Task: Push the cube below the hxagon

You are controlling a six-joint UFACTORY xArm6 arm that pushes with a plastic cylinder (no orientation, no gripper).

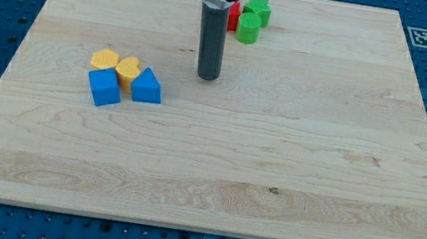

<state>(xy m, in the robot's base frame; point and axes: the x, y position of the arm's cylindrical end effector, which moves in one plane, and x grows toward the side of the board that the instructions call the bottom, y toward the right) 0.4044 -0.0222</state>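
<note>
A blue cube (104, 86) lies at the view's left on the wooden board, directly below a yellow hexagon (105, 58) and touching it. A yellow heart-shaped block (128, 69) sits right of the hexagon, and a blue triangular block (146, 87) sits right of the cube. My tip (207, 77) stands on the board to the right of this cluster, about 70 pixels from the blue triangular block, touching no block.
At the view's top, right of the rod, sit a green star-like block (258, 11), a green cylinder (248, 29) and a red block (233, 16) partly hidden by the rod. The board's edge (197, 229) meets a blue perforated table.
</note>
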